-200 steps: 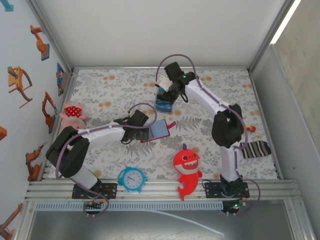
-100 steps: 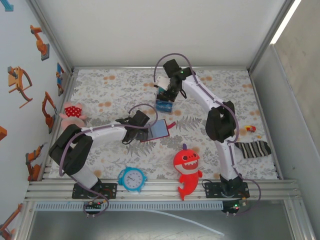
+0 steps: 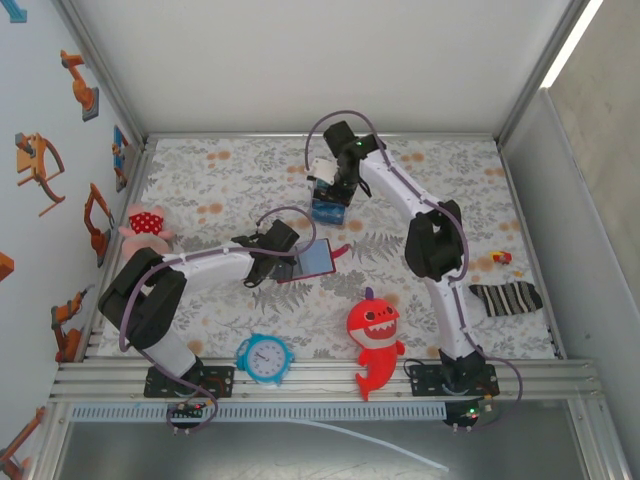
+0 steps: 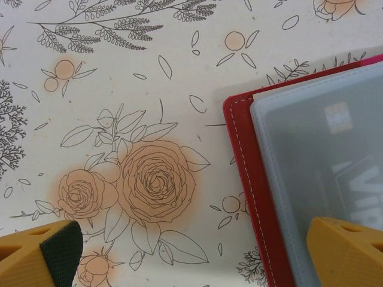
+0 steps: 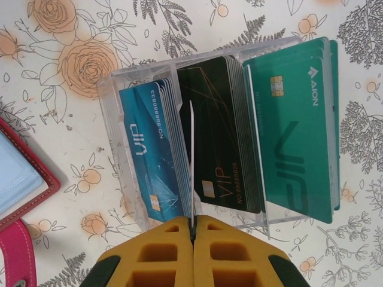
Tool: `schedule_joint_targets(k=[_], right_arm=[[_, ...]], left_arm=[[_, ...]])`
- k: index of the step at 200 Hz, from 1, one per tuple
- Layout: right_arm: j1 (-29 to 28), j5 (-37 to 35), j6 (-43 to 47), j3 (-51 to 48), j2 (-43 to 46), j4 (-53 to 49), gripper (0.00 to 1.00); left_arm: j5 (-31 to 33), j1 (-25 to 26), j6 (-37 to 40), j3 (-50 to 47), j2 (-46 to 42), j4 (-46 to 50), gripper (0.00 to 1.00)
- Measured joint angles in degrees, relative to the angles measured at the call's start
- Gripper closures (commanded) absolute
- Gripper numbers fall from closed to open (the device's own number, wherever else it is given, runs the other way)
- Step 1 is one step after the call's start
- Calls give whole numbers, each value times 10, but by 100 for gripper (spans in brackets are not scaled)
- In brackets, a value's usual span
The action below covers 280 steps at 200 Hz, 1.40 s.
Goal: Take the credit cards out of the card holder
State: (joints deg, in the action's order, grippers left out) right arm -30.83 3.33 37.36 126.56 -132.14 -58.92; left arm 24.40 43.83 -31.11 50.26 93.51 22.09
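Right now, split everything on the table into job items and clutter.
Job: card holder; cards in the clear box; one card edge-on in the shut right gripper; open left gripper.
Clutter: shark; clock; sock; pink plush; small red-yellow item.
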Motion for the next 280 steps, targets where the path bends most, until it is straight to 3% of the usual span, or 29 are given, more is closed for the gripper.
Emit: schedule_joint_targets(k=[172, 183, 225, 280], right_arm=[[0, -15, 24, 109, -76, -39, 100], [0, -16, 24, 110, -76, -38, 93], [0, -31, 26, 110, -76, -37, 86], [0, -54, 26, 110, -80, -26, 85]], left_arm=[[0, 0, 10, 4, -4, 16, 3], [0, 0, 10, 4, -4, 16, 3], [0, 0, 10, 4, -4, 17, 3], [0, 0, 10, 4, -4, 18, 3]])
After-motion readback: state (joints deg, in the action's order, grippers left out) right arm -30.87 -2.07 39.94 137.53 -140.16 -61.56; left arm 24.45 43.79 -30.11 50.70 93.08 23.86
